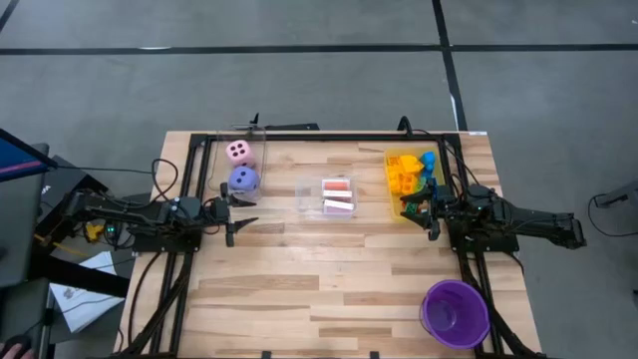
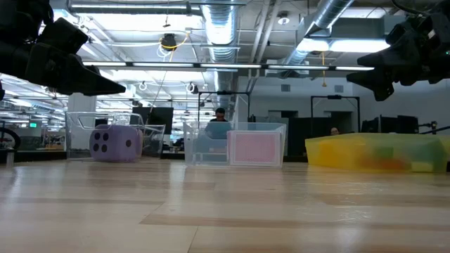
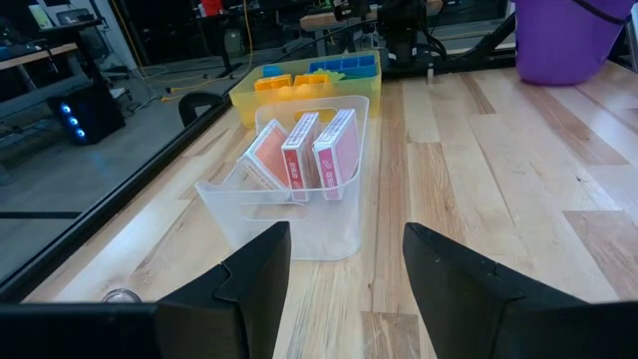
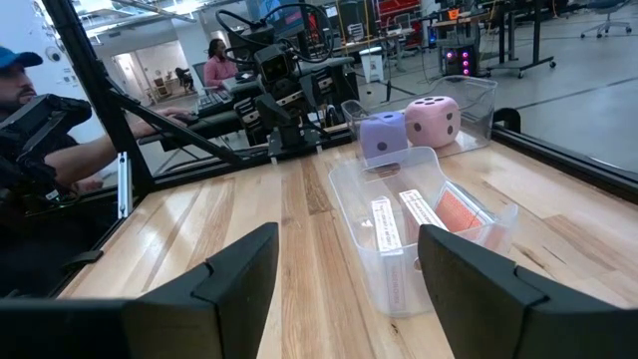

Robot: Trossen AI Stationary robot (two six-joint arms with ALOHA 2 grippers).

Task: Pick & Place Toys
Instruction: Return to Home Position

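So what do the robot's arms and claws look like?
The left arm and right arm are black, thin and jointed, with black cables beside them. The left gripper and right gripper each have two dark, wedge-shaped fingers.

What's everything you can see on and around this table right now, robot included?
table: one, light wood, under both arms
clear bins: two; one back left, one mid-table
pink die: one, in the back-left bin
purple die: one, beside the pink die
cards: three showing, pink-backed, standing in the middle bin
yellow bin: one, see-through, back right
bricks: many; yellow, orange, blue, green; in the yellow bin
purple cup: one, front right
people: several, in the room beyond the table
left gripper: open, above the table near the dice
right gripper: open, at the yellow bin's near end
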